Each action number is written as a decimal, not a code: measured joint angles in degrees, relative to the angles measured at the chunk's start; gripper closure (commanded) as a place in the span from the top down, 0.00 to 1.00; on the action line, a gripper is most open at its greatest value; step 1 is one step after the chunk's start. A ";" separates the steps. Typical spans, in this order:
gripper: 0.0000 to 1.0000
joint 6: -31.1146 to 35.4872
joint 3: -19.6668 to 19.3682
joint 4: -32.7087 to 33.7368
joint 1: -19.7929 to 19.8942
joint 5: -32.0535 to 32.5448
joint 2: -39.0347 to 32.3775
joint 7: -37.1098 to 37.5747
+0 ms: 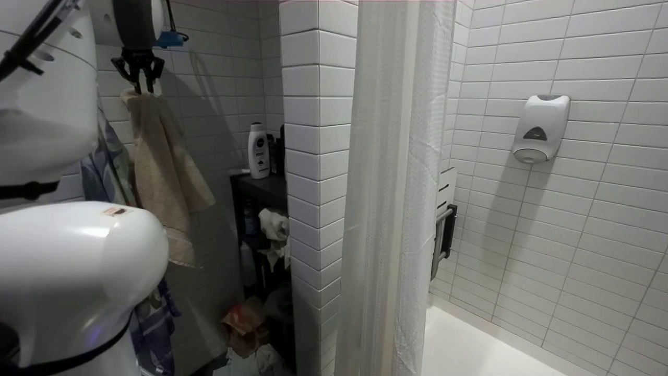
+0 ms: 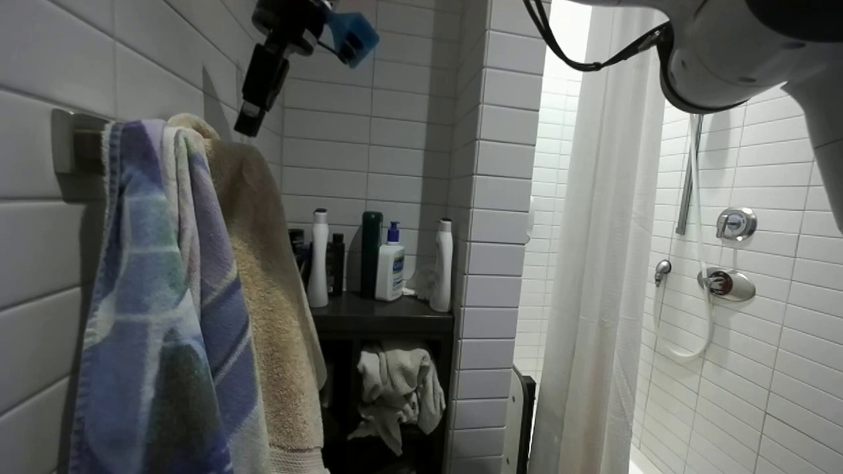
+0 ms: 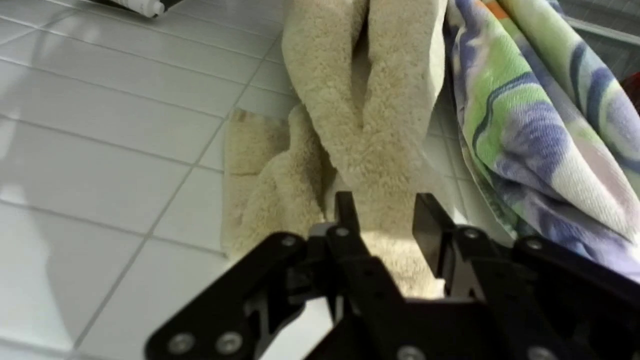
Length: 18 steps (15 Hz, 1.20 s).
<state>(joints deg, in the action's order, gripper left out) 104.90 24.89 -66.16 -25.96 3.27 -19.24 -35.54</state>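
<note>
Both exterior views looked past the arm [image 1: 73, 266] toward the shelf [image 2: 382, 321] and curtain [image 1: 391, 172]; the wrist view looked closely along the gripper [image 3: 384, 207] at the beige towel [image 3: 387, 145].

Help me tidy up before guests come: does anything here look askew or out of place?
Yes. The beige towel hangs unevenly, one corner flaring sideways above its lower hem. In the dark shelf unit, the pale cloth droops out of its compartment, crumpled rather than folded, below standing bottles. I see no spill.
</note>
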 measured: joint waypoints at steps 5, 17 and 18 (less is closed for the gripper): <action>0.36 0.89 0.53 2.79 -0.78 -0.01 2.16 2.31; 0.98 0.87 0.73 2.89 -1.27 0.22 1.57 2.35; 1.00 0.90 0.72 2.86 -1.38 0.55 1.37 2.29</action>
<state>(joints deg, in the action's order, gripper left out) 105.80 25.62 -63.30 -27.33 3.81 -17.88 -33.25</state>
